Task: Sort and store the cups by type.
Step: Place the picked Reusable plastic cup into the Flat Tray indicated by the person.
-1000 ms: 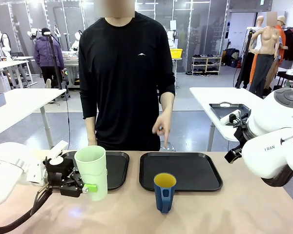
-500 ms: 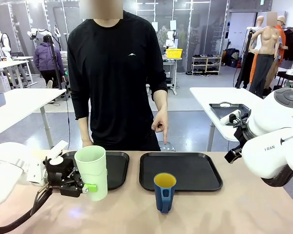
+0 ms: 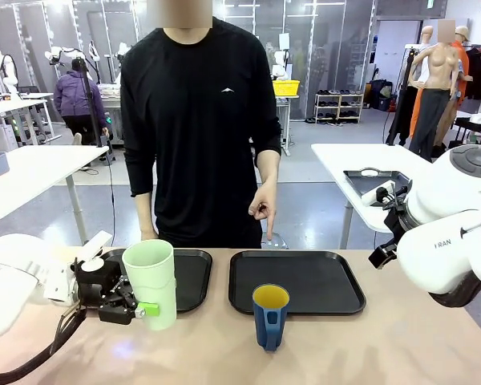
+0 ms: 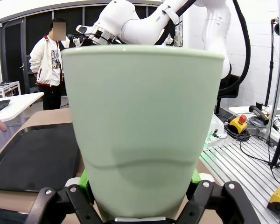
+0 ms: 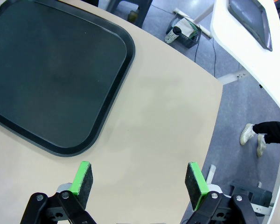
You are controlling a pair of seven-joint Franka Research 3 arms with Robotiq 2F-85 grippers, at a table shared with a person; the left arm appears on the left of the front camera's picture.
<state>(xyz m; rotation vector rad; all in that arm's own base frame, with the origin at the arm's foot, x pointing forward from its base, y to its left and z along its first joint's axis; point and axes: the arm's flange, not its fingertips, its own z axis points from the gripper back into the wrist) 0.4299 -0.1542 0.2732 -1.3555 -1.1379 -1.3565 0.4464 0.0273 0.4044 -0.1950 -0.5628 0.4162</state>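
1. The worktop (image 3: pixel 369 353) runs from the robot's near edge to the far edge, where a person stands. One hand (image 3: pixel 263 207) hangs above the far edge with a finger pointing down toward the right-hand tray.
2. Two black trays lie side by side along the far edge: the left tray (image 3: pixel 194 277) and the right tray (image 3: pixel 321 281). Both look bare.
3. The pale green tumbler (image 3: pixel 151 285) stands upright with its mouth up, toward the left edge and just in front of the left tray. I cannot tell whether its base rests on the worktop or hangs just above it.
4. The dark blue mug (image 3: pixel 270 317) stands upright midway along the near edge, just in front of the right tray's near rim. Its handle faces the near edge.
5. The left fingers (image 3: pixel 150 308) are clamped on the tumbler's lower wall from the left-edge side. The left wrist view shows a green pad (image 4: pixel 85 178) pressed against each flank.
6. The right fingers (image 5: pixel 82 179) are spread wide and hold nothing. They hang over bare worktop beside the right tray's corner, toward the right edge.
7. The coming move probably turns on this: the left tray lies directly beyond the held tumbler, toward the far edge. A short carry with the tumbler kept vertical should suit. The free right arm seems better placed to take the mug.
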